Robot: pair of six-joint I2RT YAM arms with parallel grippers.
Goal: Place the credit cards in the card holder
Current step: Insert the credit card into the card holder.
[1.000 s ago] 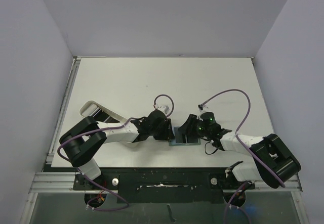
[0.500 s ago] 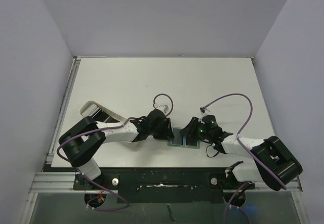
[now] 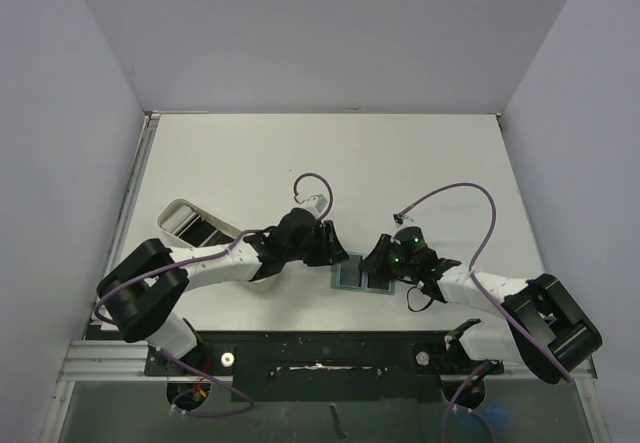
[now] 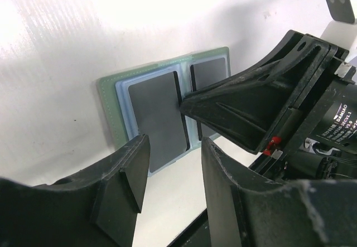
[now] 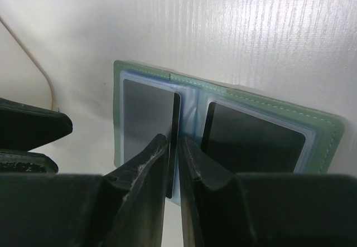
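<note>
The card holder (image 3: 350,276) lies open and flat near the table's front edge, green outside (image 5: 279,110) with pale blue pockets. Two dark credit cards lie in it, one in each half (image 5: 146,110) (image 5: 251,135). My right gripper (image 5: 174,146) points down at the fold. Its fingers are almost together, and the inner edge of one credit card (image 4: 156,113) sits in the thin gap between them. My left gripper (image 4: 175,146) hovers open just beside the holder (image 4: 109,99), nothing between its fingers. From above, the left gripper (image 3: 335,248) and right gripper (image 3: 378,261) flank the holder.
A white oblong tray (image 3: 185,221) sits at the left beside the left arm. Purple cables loop above both wrists. The table's front edge and a dark rail run just below the holder.
The right gripper has lowered onto the holder's fold and closed its fingers around a card's edge. The left gripper has pulled back a little, up and away from the holder.
</note>
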